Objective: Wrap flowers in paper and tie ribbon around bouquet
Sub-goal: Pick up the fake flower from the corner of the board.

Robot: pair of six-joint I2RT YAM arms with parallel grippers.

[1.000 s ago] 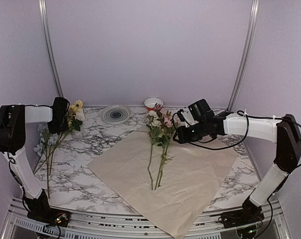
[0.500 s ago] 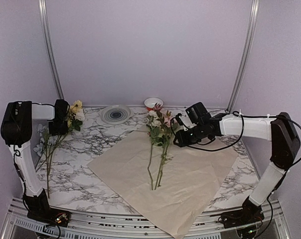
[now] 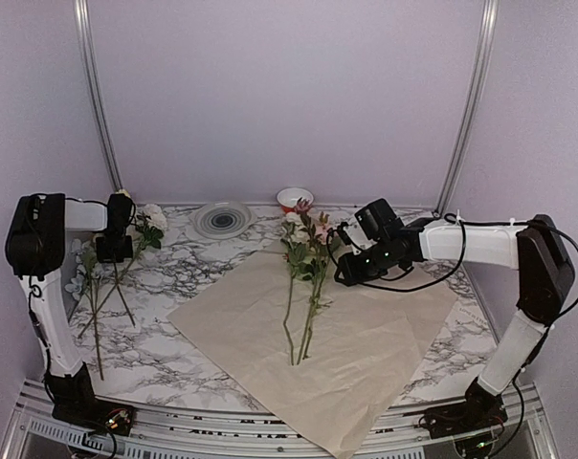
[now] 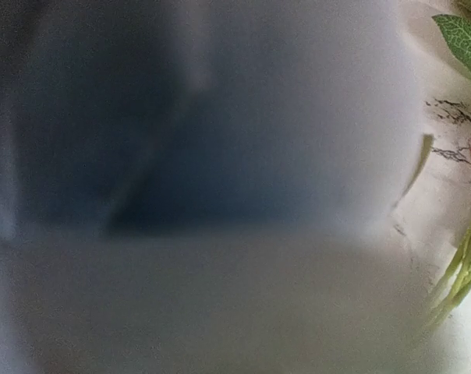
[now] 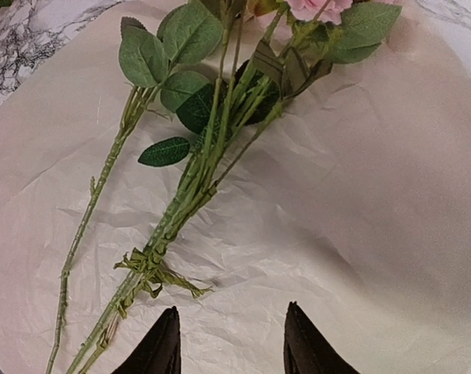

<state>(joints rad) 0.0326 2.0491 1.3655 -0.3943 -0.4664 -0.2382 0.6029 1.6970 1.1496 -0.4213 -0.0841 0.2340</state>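
Observation:
A peach paper lies spread across the middle of the marble table. Some flowers rest on its far corner, stems pointing toward me; their green stems and a pink bloom also show in the right wrist view. My right gripper hovers open just right of them, with nothing between its fingers over the paper. More flowers lie at the far left, where my left gripper is shut on their stems. The left wrist view is almost wholly blurred. The ribbon is out of view.
A grey ringed plate and a small white bowl stand at the back of the table. Pale blue blooms lie by the left edge. Walls close in on both sides.
My left gripper has dropped onto the left bunch and closed; the blooms shifted and the stems fanned out below it. My right gripper moved slightly down and left toward the flowers on the paper.

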